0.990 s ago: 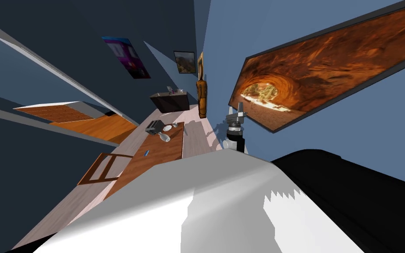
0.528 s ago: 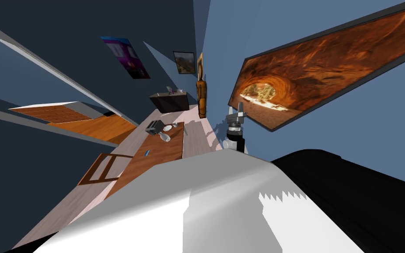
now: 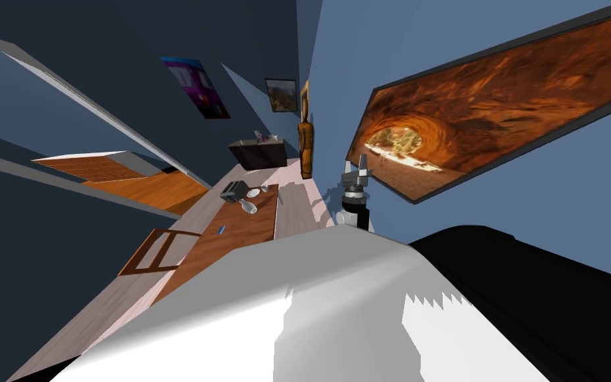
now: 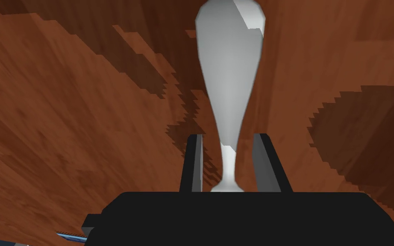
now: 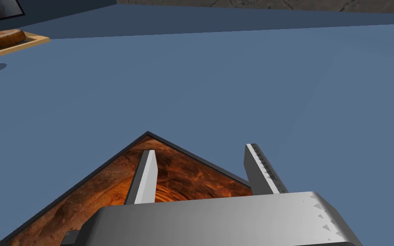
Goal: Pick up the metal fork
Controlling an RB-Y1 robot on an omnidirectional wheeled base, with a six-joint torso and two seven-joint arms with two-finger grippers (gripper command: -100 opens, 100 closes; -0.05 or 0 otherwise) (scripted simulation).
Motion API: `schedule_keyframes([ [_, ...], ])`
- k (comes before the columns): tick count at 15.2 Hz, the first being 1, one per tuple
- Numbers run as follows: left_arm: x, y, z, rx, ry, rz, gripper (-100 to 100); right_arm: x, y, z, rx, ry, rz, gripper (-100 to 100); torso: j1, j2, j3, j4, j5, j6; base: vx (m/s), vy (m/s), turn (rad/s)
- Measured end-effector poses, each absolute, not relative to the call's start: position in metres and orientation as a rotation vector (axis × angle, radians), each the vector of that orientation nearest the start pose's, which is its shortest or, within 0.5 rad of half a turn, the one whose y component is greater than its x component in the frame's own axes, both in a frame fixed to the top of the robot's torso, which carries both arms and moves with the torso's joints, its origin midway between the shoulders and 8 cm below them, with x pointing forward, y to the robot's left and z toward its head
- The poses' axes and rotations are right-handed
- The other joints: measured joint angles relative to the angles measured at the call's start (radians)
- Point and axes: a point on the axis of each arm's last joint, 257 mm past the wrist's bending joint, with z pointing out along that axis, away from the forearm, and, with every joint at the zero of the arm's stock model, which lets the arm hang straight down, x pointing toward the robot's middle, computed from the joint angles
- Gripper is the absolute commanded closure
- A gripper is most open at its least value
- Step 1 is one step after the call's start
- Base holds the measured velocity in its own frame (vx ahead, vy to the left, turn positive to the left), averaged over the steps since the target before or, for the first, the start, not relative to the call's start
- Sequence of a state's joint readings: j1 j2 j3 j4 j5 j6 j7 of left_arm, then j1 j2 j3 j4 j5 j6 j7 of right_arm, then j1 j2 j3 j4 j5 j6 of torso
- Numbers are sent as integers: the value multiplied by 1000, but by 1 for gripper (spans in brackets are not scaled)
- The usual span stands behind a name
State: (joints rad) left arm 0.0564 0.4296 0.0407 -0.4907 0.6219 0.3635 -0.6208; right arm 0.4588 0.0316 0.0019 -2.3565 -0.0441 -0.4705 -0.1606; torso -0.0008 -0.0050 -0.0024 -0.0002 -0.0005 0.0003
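Pale grey, the fork seems to rest on the brown wood tabletop. Its thin neck sits between the left jaws and its long axis runs straight out from them. Those jaws are narrowed but not touching, with a gap either side of the neck. The right jaws, open and empty, hang raised by the blue wall, well apart.

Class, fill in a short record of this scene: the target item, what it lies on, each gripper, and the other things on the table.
target: grey fork, handle widening away from the gripper, tines hidden by the gripper's body
support: brown wooden table
left gripper: lined up along the fork's narrow neck; grasp cannot be judged
right gripper: open, holding nothing, raised beside the wall
other items on table: dark toaster, white dishes, small blue object
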Motion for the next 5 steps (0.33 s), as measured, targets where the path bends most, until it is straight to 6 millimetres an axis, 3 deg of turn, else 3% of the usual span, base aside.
schedule_keyframes([
  [5, 127, 510, -634, -1978, 2103, 87, 100, 333, -280, 66, 690, 455, 1517, 0, 0, -1, 0, 0, 0, 0, 34, -39, 53],
])
